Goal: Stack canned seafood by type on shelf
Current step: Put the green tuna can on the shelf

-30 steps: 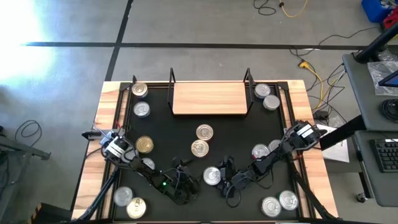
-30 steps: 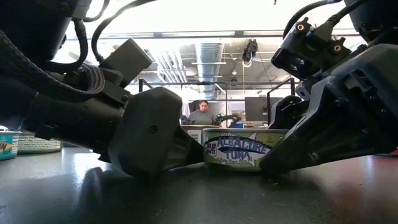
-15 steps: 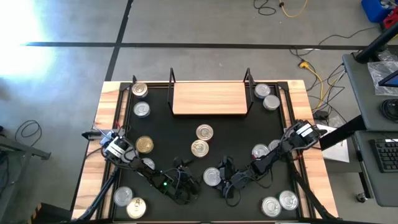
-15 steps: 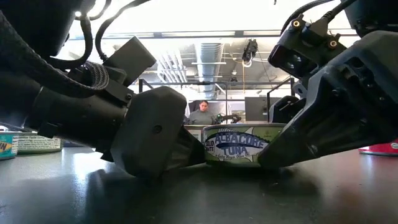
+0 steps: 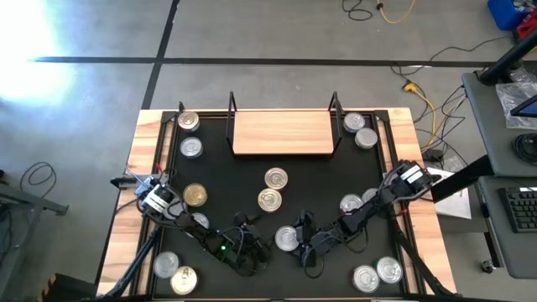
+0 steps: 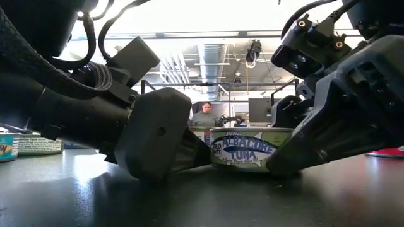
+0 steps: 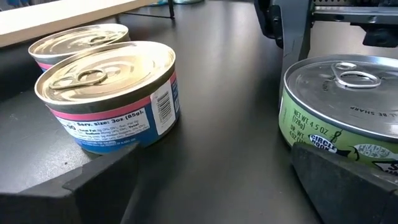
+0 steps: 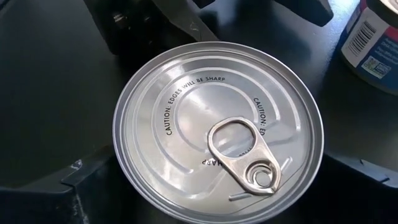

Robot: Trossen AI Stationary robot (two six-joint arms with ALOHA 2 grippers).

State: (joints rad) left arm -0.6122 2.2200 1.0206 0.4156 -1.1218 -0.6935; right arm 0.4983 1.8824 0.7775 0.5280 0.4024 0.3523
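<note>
The tuna tin [image 5: 286, 238] has a silver ring-pull lid [image 8: 217, 130] and a green label [image 6: 251, 149]. It stands on the black table near the near edge. My right gripper [image 5: 295, 237] comes in from the right and is shut on it. My left gripper [image 5: 253, 241] lies low just left of the tin and is open. One of its fingers [image 7: 339, 180] is beside the green tin [image 7: 348, 106]. Two pink-labelled tins [image 7: 109, 93] stand beyond it. The wooden shelf [image 5: 284, 132] at the far edge is bare. My right gripper pinches the tuna tin between its two fingers [image 8: 74, 186], one on each side of the round wall [image 8: 121, 165]. The fingers slant down from the table's right. The tin stays upright with its bottom on the table. My left gripper has one finger close to the tin's label; I cannot tell whether it touches.
Other tins stand around the table: far left [image 5: 188, 122], a gold lid [image 5: 195, 195], near left [image 5: 166, 265], middle [image 5: 269, 200], far right [image 5: 353, 123], near right [image 5: 388, 269]. A person [image 6: 203, 115] sits in the room behind.
The tuna tin has slid a little along the table toward the near edge, still upright, and the right gripper's fingers have moved with it. The left gripper has crept slightly the same way.
</note>
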